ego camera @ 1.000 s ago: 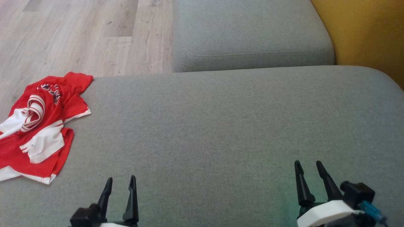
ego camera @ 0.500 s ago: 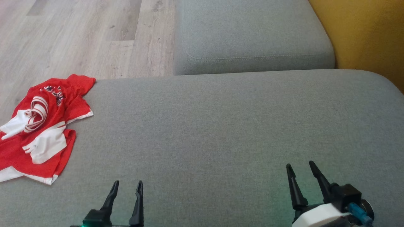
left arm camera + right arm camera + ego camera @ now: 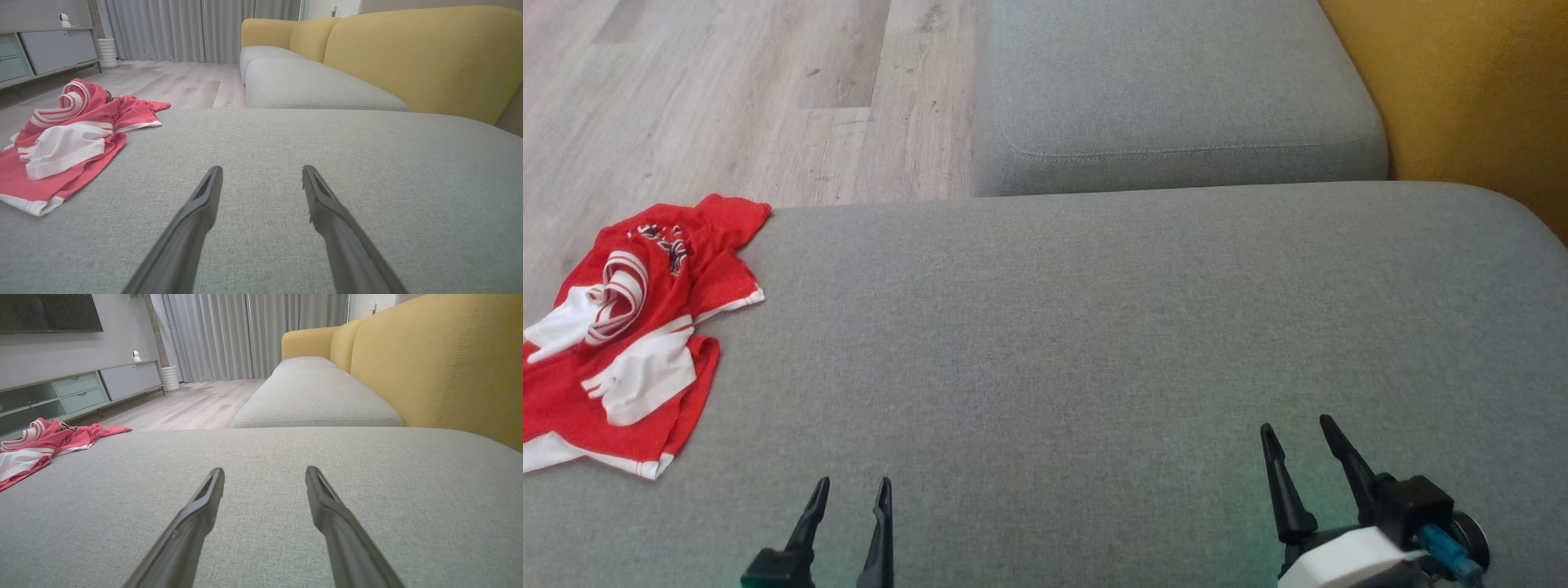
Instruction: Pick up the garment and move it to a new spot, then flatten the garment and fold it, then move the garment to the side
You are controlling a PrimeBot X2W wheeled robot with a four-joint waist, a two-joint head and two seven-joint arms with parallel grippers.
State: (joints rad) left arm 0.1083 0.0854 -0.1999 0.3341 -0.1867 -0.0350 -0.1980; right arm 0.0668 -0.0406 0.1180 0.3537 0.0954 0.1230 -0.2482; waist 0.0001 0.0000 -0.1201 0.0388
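Crumpled garment (image 3: 625, 327) on cushion's left edge, well left of left pincer (image 3: 851, 490)

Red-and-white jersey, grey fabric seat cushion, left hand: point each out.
Red-and-white jersey (image 3: 645, 380): head view, white patch at its middle.
Grey fabric seat cushion (image 3: 1094, 327): head view, bare top surface.
Left hand (image 3: 853, 483): head view, midway between its fingertips.

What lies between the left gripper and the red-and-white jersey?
Bare grey seat cushion; the head view shows nothing resting there between left gripper and jersey.
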